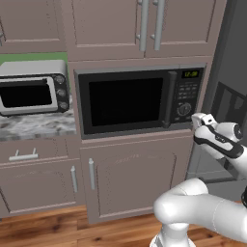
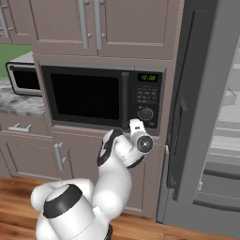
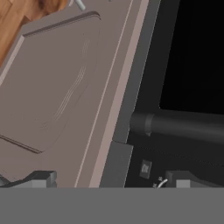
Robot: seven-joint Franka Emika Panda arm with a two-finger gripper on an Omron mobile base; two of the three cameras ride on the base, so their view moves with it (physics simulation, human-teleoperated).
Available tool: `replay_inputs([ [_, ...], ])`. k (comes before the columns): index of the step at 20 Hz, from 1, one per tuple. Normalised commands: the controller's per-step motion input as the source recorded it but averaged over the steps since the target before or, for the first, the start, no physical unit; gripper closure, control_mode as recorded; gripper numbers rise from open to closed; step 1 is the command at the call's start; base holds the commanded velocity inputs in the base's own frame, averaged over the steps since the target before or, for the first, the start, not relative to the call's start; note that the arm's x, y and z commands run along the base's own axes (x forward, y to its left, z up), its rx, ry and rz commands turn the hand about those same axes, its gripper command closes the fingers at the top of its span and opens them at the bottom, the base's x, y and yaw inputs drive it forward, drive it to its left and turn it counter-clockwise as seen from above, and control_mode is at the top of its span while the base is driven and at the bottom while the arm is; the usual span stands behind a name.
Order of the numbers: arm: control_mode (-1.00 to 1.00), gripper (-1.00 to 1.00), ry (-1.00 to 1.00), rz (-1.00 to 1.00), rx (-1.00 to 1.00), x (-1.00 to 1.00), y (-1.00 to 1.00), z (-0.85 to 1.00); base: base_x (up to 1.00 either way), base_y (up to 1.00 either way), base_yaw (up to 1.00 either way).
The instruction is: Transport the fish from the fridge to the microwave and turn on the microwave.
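Observation:
The black built-in microwave (image 1: 128, 101) (image 2: 93, 96) has its door closed, and its green display is lit. My gripper (image 1: 200, 118) (image 2: 136, 123) hovers just in front of the microwave's lower right corner, below the round knob (image 2: 146, 113). In the hand view my gripper (image 3: 113, 179) is open, with the fingertips (image 3: 43, 178) wide apart and nothing between them. Straight ahead of them lie the dark door handle (image 3: 175, 124), the microwave (image 3: 197, 52) window and the panel's lower edge. The fridge (image 2: 201, 108) stands to the right with its door swung open, showing pale shelves. The fish is out of view.
A silver toaster oven (image 1: 33, 88) sits on the marble counter (image 1: 36, 126) to the left. Brown cabinets (image 1: 130, 178) lie above and below the microwave, and one cabinet door (image 3: 57, 83) shows in the hand view. The open fridge door (image 2: 185, 117) juts out close to my arm's right.

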Motion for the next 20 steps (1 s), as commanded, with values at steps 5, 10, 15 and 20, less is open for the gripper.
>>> replay_inputs([
  [5,-1.00,-1.00,0.00,0.00,0.05,0.12,0.01,0.00,0.00,0.00,0.00],
  [10,-1.00,-1.00,0.00,0.00,0.02,0.12,-0.01,0.00,0.00,0.00,0.00],
  [15,-1.00,-1.00,0.00,0.00,0.02,0.05,-0.10,-0.01,0.00,0.00,0.00],
  [20,-1.00,-1.00,0.00,0.00,0.01,0.00,0.09,-0.04,0.00,0.00,0.00],
])
